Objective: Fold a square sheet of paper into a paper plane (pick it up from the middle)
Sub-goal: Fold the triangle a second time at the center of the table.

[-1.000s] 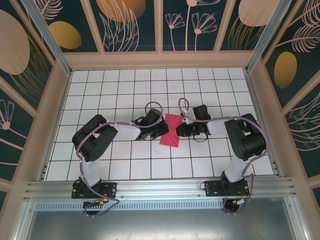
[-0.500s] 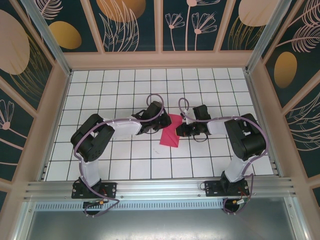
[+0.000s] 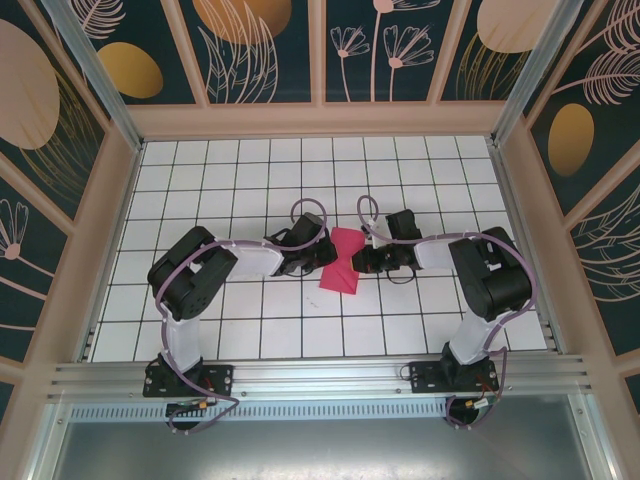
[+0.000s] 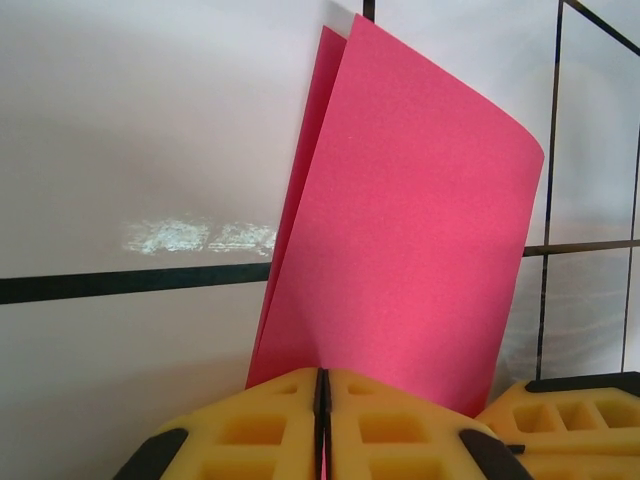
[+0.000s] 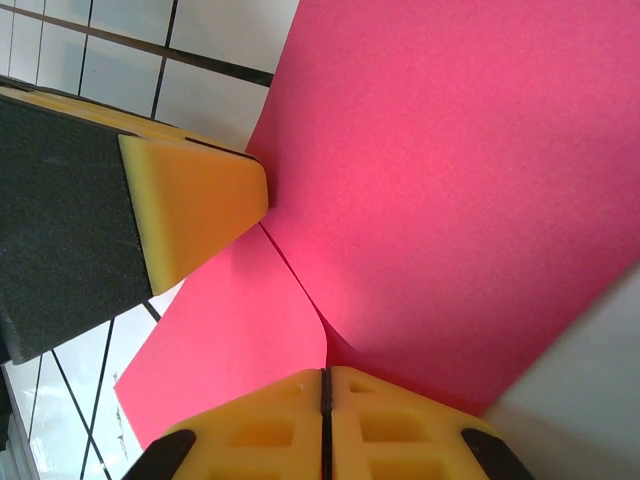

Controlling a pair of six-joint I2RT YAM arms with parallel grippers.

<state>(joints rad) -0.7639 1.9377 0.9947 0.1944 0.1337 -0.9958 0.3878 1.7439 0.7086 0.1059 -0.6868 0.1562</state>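
The square sheet of paper (image 3: 343, 261) is magenta-pink and bent into two flaps, hanging just over the middle of the tiled floor between both arms. My left gripper (image 3: 323, 253) is shut on its left edge. In the left wrist view the yellow pads (image 4: 390, 425) meet at my left gripper (image 4: 322, 372), and the sheet (image 4: 410, 230) rises from them as a double layer. My right gripper (image 3: 362, 262) is shut on the opposite edge. In the right wrist view the paper (image 5: 450, 190) curls away in two lobes from my right gripper (image 5: 323, 372), with the left gripper's yellow pad (image 5: 195, 205) touching it.
The white tiled floor (image 3: 250, 170) is walled by a wooden frame (image 3: 320, 120) at the back and both sides. An aluminium rail (image 3: 320, 378) carries the two arm bases along the near edge.
The left arm's wrist lifted and shifted slightly, then came back to nearly where it was. The paper and the right arm have stayed in place.
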